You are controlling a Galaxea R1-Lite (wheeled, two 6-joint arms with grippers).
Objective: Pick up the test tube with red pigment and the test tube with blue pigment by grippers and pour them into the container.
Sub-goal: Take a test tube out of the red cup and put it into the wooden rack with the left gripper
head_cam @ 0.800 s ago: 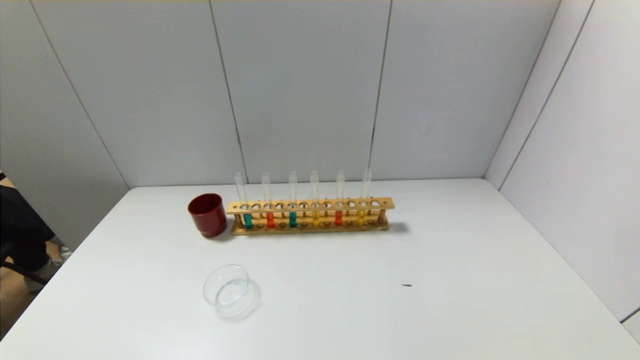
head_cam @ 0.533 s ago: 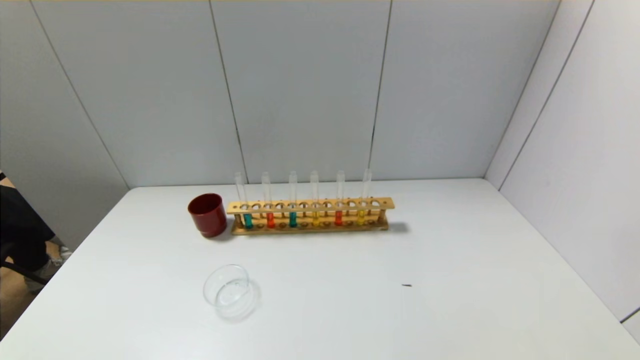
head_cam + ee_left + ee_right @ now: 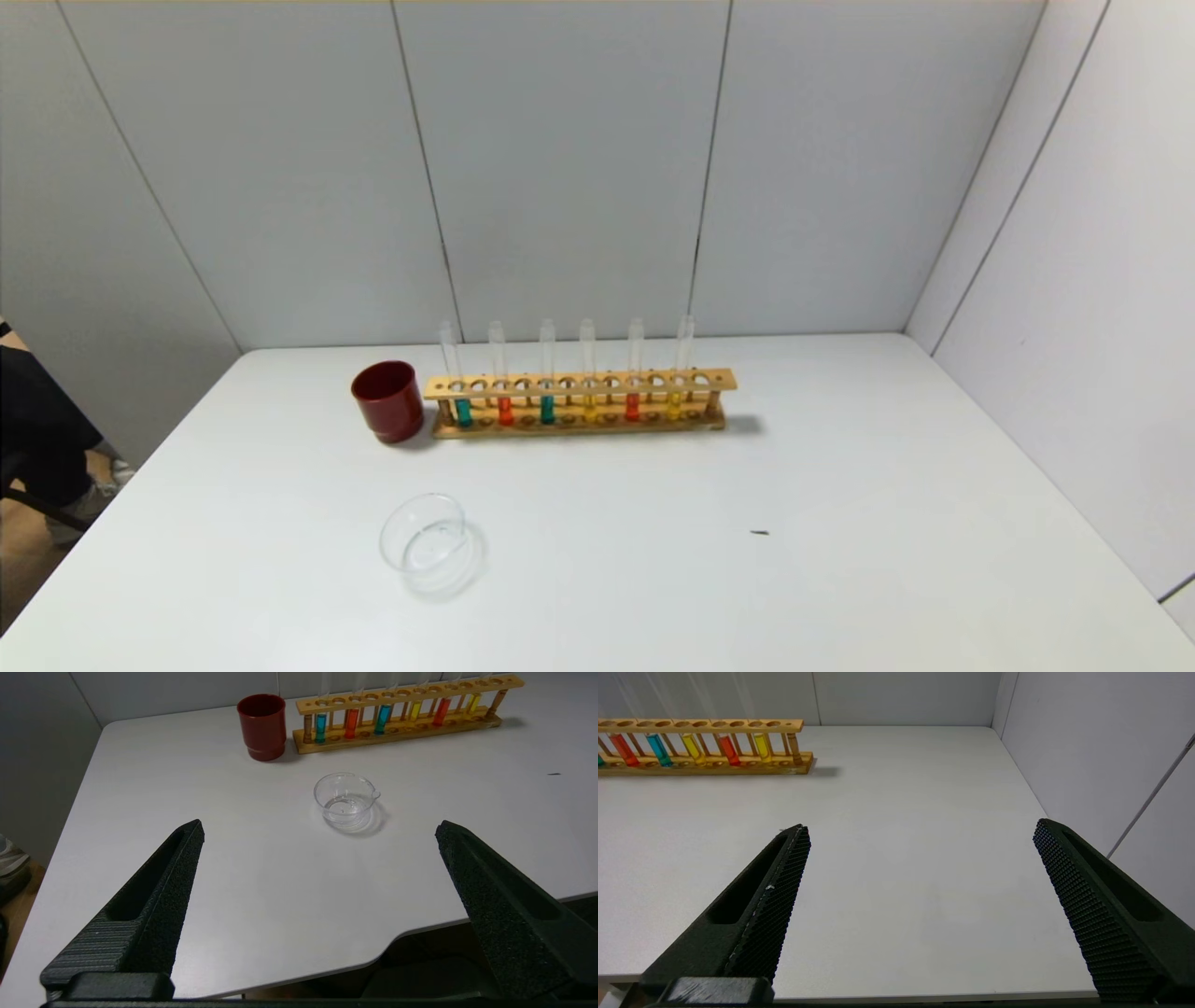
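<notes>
The left gripper (image 3: 320, 823) hangs above the near left edge of the table (image 3: 840, 579), its two black fingers (image 3: 154, 896) spread wide with nothing between them. The right gripper (image 3: 920, 825) hangs above the near right edge, its fingers (image 3: 761, 896) equally wide apart and also holding nothing. Neither arm shows in the head view.

Farther in, left of centre, the dish (image 3: 425, 541) stands upright on the table by itself, well apart from both grippers. A little clear liquid seems to lie in its bottom. To the right of it, about as far in, is a small dark speck (image 3: 760, 533).

Beyond the dish, toward the far edge, the red cup (image 3: 387, 401) stands upright just left of the wooden rack (image 3: 579, 383), close to it or touching. The rack runs left to right and holds six upright tubes. From the left they are a blue-green tube (image 3: 462, 412), a red tube (image 3: 505, 411), the blue tube (image 3: 547, 409), a yellow tube (image 3: 589, 409), a second red tube (image 3: 632, 407) and a second yellow tube (image 3: 674, 406). The first and third look much alike from the head. From the right wrist the third is the brighter blue and the end one is greener.

Grey wall panels (image 3: 560, 168) stand behind and to the right.
</notes>
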